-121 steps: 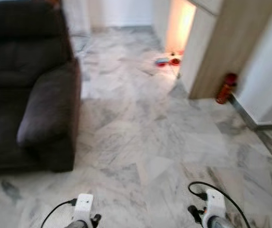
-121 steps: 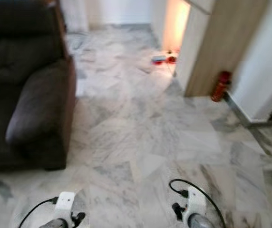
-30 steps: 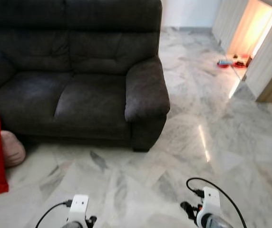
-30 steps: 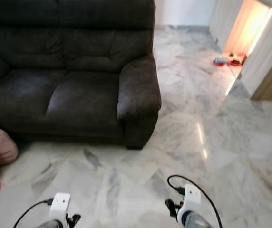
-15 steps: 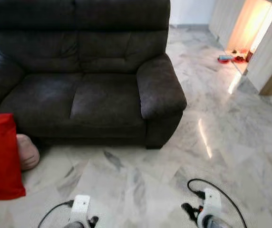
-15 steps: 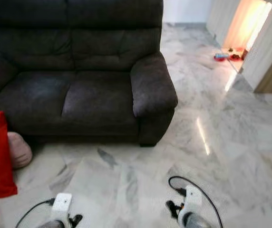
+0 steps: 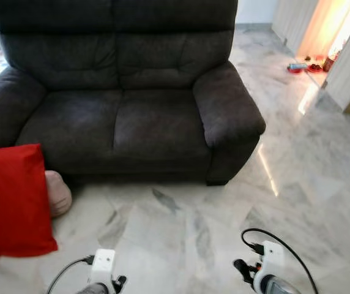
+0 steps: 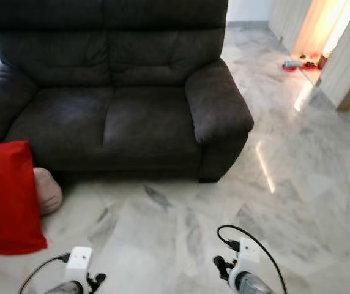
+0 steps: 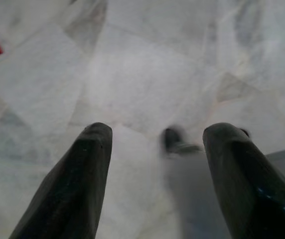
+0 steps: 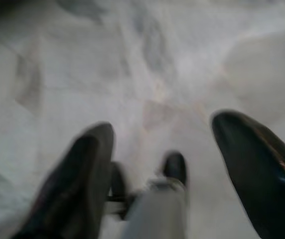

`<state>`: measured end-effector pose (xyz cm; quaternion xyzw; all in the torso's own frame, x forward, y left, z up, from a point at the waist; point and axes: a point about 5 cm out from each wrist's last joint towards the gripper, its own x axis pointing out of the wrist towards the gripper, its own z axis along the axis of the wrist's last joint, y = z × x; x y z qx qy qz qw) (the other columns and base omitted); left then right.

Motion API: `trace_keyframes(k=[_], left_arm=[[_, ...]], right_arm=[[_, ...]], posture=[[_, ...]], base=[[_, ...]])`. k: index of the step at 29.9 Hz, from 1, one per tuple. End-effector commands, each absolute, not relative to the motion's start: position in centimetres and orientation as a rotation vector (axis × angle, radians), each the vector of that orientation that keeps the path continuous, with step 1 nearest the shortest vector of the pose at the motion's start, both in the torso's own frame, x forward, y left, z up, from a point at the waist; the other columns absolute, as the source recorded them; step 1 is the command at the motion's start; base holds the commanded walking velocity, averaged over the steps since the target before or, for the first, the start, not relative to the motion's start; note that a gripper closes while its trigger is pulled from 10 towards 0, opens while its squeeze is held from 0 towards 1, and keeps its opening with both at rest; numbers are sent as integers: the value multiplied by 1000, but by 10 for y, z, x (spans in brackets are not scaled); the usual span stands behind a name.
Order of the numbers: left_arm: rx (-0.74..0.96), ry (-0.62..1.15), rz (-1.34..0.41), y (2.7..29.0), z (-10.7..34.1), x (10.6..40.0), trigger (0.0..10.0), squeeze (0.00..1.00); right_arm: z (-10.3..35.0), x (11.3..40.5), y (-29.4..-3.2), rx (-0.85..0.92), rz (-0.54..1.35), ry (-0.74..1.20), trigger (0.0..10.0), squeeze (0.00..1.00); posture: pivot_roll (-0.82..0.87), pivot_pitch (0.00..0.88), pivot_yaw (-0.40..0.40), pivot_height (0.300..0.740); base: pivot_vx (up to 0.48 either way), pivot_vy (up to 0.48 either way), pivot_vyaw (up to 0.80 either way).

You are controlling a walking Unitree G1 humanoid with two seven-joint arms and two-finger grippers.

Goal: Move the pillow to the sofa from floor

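- The head camera's view now lies further to the robot's left than four seconds ago: the whole dark sofa (image 7: 126,104) is framed, where only its right armrest showed.
- The red pillow (image 7: 13,199) and a pink cushion (image 7: 57,193) beside it have entered on the marble floor (image 7: 181,226).
- The lit doorway (image 7: 331,27) sits at the frame's upper right corner.

No readable text, no labels, no brand marks, no numbers, no signs — nothing legible on any surface in the head views or wrist views.
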<state>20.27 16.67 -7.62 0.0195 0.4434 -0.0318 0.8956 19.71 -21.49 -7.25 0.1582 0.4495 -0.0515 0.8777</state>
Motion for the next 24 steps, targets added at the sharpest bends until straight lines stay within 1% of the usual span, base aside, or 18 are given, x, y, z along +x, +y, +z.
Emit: trace_keyframes(k=[1, 24], left_arm=[[58, 935, -53, 175, -77, 201, 10000, 0], [62, 934, -56, 175, -77, 201, 10000, 0]], right_arm=[[-71, 202, -211, 332, -98, 929, 10000, 0], [-70, 202, -211, 334, -100, 924, 10000, 0]], posture=[[-10, 62, -23, 740], [-8, 70, -23, 740]], base=[[0, 424, 0], [0, 424, 0]])
